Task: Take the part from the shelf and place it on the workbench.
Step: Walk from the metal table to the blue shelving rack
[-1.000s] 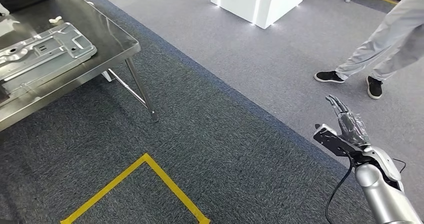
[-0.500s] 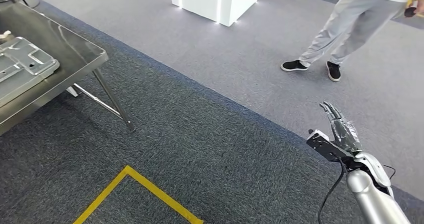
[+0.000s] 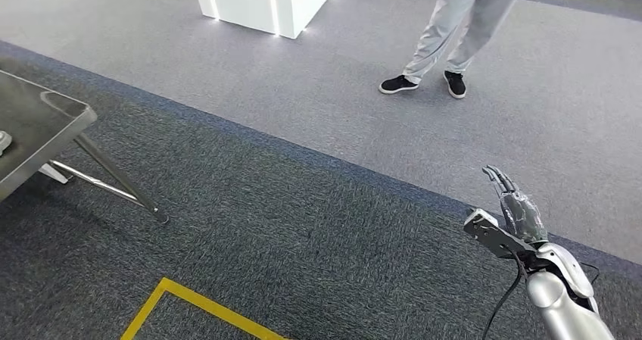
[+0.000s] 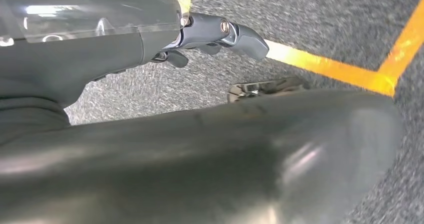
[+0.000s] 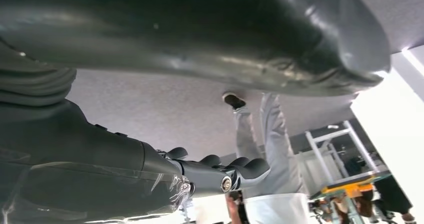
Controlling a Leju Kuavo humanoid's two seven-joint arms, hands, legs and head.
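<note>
The left hand (image 4: 150,39), seen in its wrist view, hangs over dark carpet with its fingers (image 4: 240,34) extended and nothing between them; it is released, holding and touching nothing. Just beyond its fingertips a yellow floor tape line (image 4: 325,67) runs across the carpet and meets a second strip at a corner.

Far off to the left of the right hand, in the head view, stands the corner of the steel workbench (image 3: 45,124), its slanted leg reaching down to the dark carpet. Whether the part lies on it cannot be told.

The right hand (image 3: 515,204) is raised above the carpet, fingers straight and close together, pointing up and away from the robot, grasping nothing. Well beyond it a person (image 3: 462,29) in light grey trousers and black shoes stands on the paler carpet, with a white pedestal (image 3: 265,3) to the left of that person in the head view.
</note>
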